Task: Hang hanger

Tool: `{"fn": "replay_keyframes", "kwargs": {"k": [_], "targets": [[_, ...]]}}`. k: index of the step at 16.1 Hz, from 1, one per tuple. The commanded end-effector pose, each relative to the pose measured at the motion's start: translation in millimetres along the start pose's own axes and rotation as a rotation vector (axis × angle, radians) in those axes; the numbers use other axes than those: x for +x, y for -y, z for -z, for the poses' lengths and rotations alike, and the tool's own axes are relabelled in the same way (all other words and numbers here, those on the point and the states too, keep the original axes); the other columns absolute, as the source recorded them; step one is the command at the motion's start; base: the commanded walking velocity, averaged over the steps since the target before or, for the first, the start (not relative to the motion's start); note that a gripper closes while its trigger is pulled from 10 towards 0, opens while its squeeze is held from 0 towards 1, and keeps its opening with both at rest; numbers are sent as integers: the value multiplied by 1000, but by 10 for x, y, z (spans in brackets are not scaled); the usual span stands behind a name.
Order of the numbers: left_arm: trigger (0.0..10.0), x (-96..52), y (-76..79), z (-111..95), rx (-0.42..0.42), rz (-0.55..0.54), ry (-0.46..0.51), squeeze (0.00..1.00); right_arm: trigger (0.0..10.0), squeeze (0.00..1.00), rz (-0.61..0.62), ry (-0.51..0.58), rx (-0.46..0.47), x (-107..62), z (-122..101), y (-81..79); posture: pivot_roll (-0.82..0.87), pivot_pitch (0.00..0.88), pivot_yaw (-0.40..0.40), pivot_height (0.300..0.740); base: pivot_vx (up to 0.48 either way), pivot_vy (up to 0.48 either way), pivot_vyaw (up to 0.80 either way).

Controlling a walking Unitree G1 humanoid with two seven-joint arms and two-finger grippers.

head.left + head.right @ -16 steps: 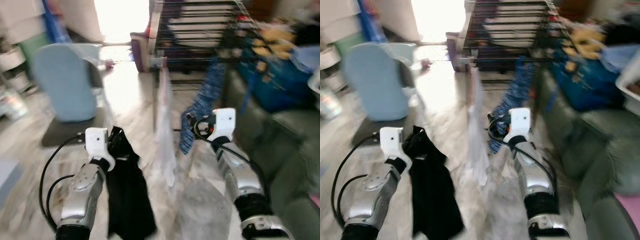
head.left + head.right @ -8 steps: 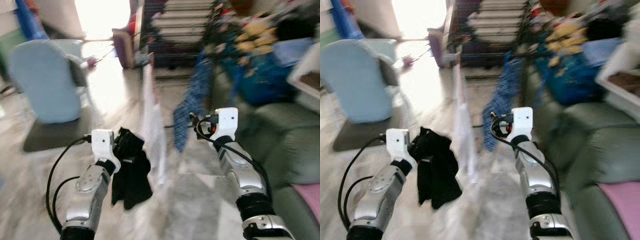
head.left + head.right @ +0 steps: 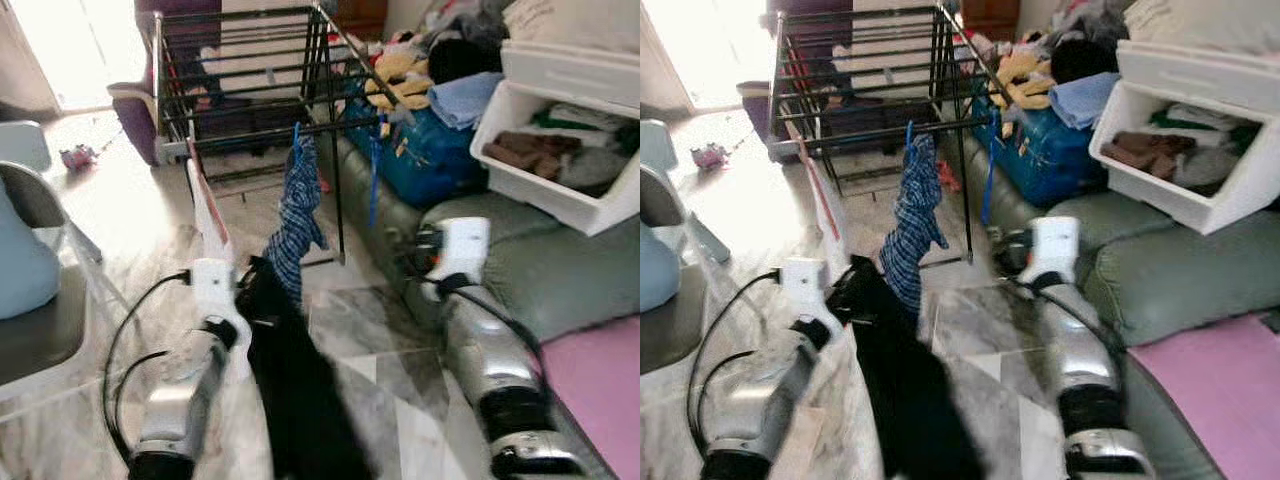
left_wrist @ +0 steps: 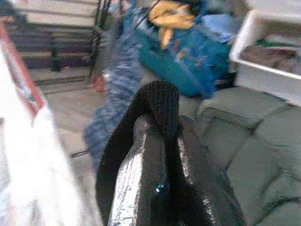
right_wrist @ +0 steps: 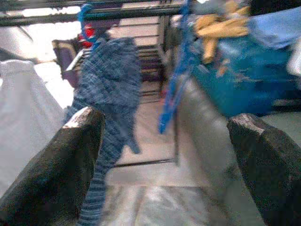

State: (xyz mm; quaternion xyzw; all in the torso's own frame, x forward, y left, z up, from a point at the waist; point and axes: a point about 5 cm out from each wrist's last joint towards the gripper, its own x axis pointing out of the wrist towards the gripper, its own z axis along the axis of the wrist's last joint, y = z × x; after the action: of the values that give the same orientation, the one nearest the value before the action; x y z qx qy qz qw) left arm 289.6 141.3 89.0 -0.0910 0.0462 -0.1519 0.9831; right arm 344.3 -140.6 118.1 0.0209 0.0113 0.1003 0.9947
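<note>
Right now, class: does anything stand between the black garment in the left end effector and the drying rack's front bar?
Yes. The blue plaid garment already hangs from the rack bar, directly ahead of the black garment held by the left end effector.

No text, label, brand, number or sign can be read in any view; the printed surfaces that show are too blurred or too small to make out.
</note>
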Motion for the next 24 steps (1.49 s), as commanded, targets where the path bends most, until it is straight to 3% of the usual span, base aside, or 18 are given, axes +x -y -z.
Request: {"fn": "replay_keyframes", "kwargs": {"k": [1,13,24], "targets": [[10000,30,10,-79,3,4,31,0,10000,0,14,13,-9,2,-51,67,-107,0,22,740,285,386,0],[10000,45,66,-64,20,23,13,0,10000,0,4,-15,-10,0,5,46,-104,0,28,740,172,402,0],[10000,46,79,-29,36,29,-10,0,10000,0,84,-47,-72,3,47,134,-104,0,29,740,472,0,0]]}}
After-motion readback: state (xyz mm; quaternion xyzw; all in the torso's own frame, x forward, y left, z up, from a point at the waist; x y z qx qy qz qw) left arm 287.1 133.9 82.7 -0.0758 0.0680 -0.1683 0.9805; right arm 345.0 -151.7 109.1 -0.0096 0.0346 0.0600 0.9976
